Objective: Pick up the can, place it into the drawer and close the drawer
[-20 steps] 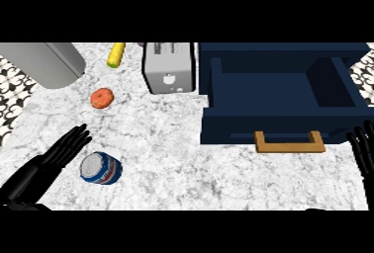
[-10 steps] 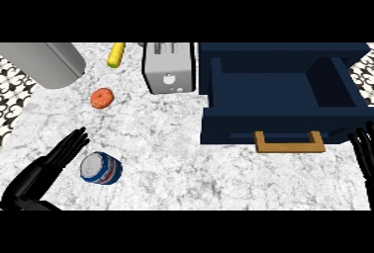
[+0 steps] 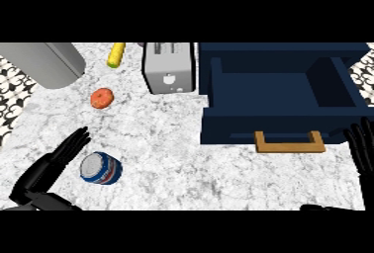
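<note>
The can (image 3: 101, 168), blue and red with a silver top, lies tilted on the marble counter at the lower left. My left hand (image 3: 51, 167) is just to its left, fingers straight and open, close beside the can without curling round it. The dark blue drawer (image 3: 281, 94) stands pulled open at the right, its inside bare, with a wooden handle (image 3: 289, 143) on its front. My right hand (image 3: 361, 148) rests open at the right edge, fingers up, beside the drawer's front.
A silver toaster (image 3: 169, 67) stands left of the drawer. An orange fruit (image 3: 101, 98) and a yellow corn cob (image 3: 116, 54) lie behind the can. A grey rounded appliance (image 3: 40, 63) fills the far left corner.
My left hand has edged slightly lower and closer to the can. The can and the drawer look unmoved; my right hand has moved slightly left, further into view.
</note>
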Motion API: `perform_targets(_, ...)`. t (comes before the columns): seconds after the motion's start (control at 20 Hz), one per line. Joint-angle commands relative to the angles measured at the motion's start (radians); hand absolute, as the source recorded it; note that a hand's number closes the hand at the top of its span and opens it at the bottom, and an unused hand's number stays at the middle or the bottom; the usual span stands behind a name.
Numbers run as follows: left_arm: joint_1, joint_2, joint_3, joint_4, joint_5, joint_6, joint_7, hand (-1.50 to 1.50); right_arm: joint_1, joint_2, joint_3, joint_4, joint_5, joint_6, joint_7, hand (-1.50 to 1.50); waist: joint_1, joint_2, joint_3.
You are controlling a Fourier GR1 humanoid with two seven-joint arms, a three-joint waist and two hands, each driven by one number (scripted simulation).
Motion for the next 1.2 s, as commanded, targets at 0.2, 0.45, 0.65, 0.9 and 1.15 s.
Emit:
perform_targets(0.2, 0.008, 0.008, -0.022, 0.089, -0.042, 0.025, -0.098, -1.50, -0.011, -0.043, -0.058, -0.051, -0.054, 0.017, 0.062, -1.50, 0.001, -0.001, 0.000)
perform_targets(0.45, -0.146, -0.015, -0.047, 0.385, -0.112, 0.109, -0.225, -1.50, 0.047, 0.042, 0.037, -0.065, 0.035, -0.009, 0.000, -1.50, -0.009, 0.002, -0.001)
perform_targets(0.65, -0.120, 0.049, -0.034, 0.313, -0.062, 0.035, -0.180, -1.50, 0.057, 0.033, 0.020, -0.136, 0.000, 0.002, 0.070, -1.50, -0.001, -0.001, 0.000)
perform_targets(0.9, -0.170, 0.016, -0.052, 0.391, -0.068, 0.079, -0.192, -1.50, 0.031, -0.018, -0.048, -0.071, -0.055, 0.041, 0.042, -1.50, -0.002, 0.000, 0.000)
perform_targets(1.15, -0.210, 0.031, -0.075, 0.529, -0.125, 0.125, -0.313, -1.50, 0.063, 0.001, -0.049, -0.108, -0.069, 0.052, 0.051, -1.50, -0.007, 0.001, 0.000)
